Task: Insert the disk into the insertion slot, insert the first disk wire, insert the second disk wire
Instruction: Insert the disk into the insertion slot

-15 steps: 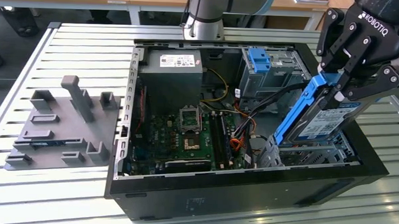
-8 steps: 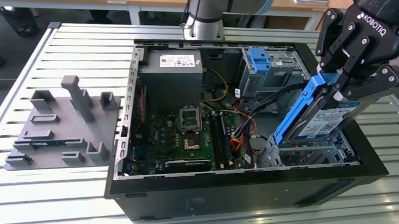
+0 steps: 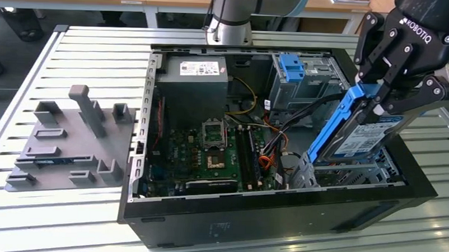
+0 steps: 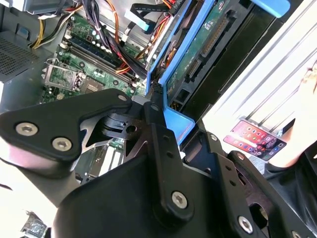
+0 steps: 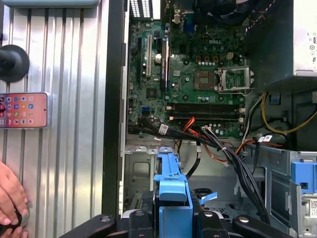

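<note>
while the tool [image 3: 376, 104] pinches the disk [image 3: 356, 133], disk tilted steeply, lower end at the insertion slot [image 3: 354, 174]

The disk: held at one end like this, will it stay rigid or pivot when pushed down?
Probably rigid: the disk looks like a flat metal slab in a blue carrier frame. It may pivot, since the gripper pinches only its upper end, tilted over the insertion slot. Smooth plastic could slip.
</note>
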`<state>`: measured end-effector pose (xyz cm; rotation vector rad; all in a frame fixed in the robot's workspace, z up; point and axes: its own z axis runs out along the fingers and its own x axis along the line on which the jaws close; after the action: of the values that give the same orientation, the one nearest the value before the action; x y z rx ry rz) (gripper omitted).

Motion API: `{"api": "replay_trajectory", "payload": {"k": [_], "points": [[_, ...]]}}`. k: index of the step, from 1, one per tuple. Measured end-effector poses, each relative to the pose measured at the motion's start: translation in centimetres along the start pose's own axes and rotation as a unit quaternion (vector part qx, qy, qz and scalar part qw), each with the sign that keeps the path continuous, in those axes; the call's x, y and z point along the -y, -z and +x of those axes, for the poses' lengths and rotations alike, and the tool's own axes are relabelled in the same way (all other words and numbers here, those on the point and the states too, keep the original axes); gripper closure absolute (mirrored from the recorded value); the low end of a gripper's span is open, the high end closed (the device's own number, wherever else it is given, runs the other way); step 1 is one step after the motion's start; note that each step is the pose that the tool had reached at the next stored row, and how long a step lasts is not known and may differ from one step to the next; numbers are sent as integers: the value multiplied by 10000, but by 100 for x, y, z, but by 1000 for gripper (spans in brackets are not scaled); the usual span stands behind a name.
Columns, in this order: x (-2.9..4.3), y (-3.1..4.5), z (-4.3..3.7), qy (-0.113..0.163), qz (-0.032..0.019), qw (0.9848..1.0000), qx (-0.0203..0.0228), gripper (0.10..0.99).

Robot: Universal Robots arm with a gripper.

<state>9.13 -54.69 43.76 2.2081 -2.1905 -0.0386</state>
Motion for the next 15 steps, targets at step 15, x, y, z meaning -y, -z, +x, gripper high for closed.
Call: {"api": "replay_trajectory", "payload": {"k": [15], "points": [[0, -16, 0, -104, -3, 9999, 7, 722]]}}
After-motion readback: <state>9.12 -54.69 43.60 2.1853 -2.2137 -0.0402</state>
